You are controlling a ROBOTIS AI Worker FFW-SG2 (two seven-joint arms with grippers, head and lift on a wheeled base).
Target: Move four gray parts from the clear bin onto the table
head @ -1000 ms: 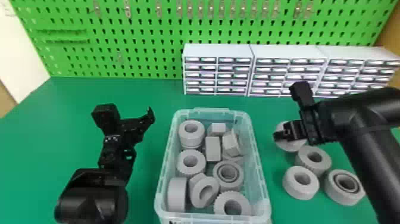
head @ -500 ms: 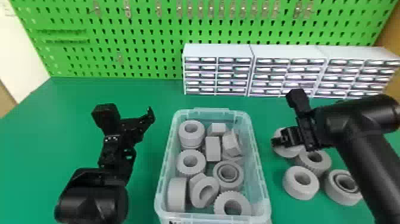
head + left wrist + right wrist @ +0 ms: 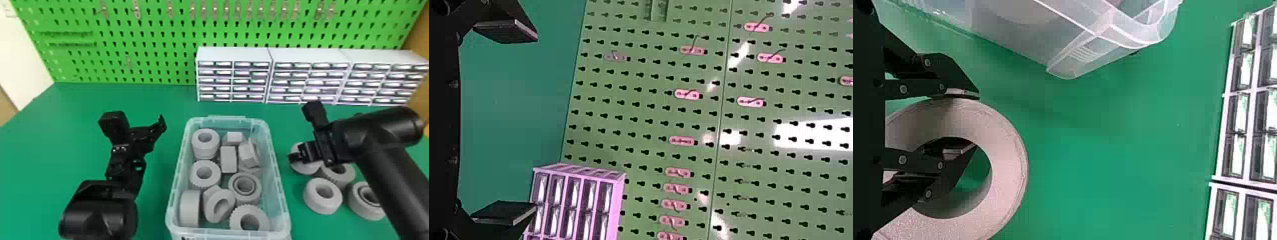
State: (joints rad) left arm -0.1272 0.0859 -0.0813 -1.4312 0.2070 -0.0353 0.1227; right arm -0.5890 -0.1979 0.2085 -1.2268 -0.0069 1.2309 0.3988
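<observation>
Grasping the wall of one gray part (image 3: 304, 166), the right gripper (image 3: 296, 153) is at the right of the clear bin (image 3: 278, 172), with one finger outside the ring and the other in its hole; the gripper covers some of this part, and I cannot tell if it touches the table (image 3: 153, 220); two more gray rings there are partly hidden, one by the gripper and one by the right arm (image 3: 395, 166), while a third lies near them in full view; the near wall of the bin is cut off by the lower edge; inside are gray rings, some toothed, with blocks toward the far end, and a piece under the tilted far-right block is hard to make out; the left gripper (image 3: 159, 126), left of the bin, has empty, spread fingers.
</observation>
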